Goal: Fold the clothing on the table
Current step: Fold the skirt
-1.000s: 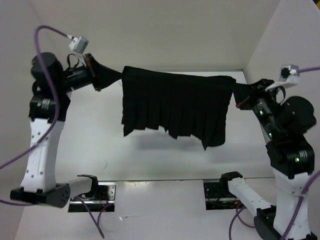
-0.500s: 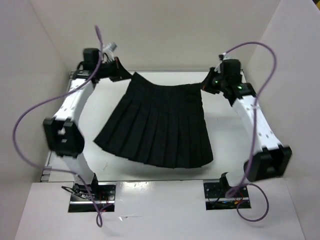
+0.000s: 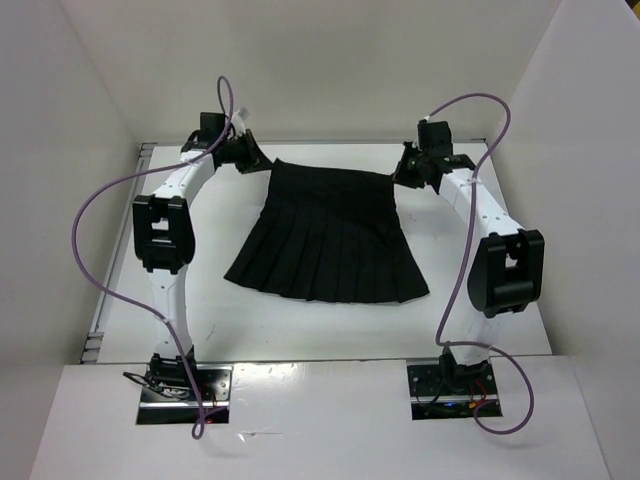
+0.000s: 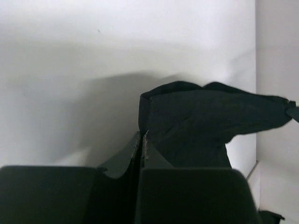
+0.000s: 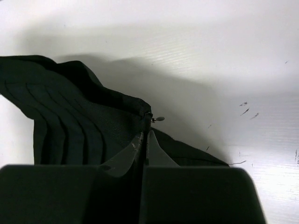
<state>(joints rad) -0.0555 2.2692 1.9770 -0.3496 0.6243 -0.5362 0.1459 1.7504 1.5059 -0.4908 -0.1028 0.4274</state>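
The arm bases sit at the near edge of the bench (image 3: 330, 335), and purple cables (image 3: 478, 97) loop off each arm. Just beyond them the clothing (image 3: 325, 235) is held up by its waistband above the middle of the white surface. Its wide pleated hem is fanned out toward the bases and its narrower waistband points toward the far wall. At the far left corner of the waistband, the left tool (image 3: 252, 158) is pinched tight on the black fabric. At the far right corner, the right tool (image 3: 403, 172) is likewise clamped on the waistband, with a small zip pull (image 5: 158, 119) showing just past its fingertips. Both arms reach well forward, with the waistband stretched between them.
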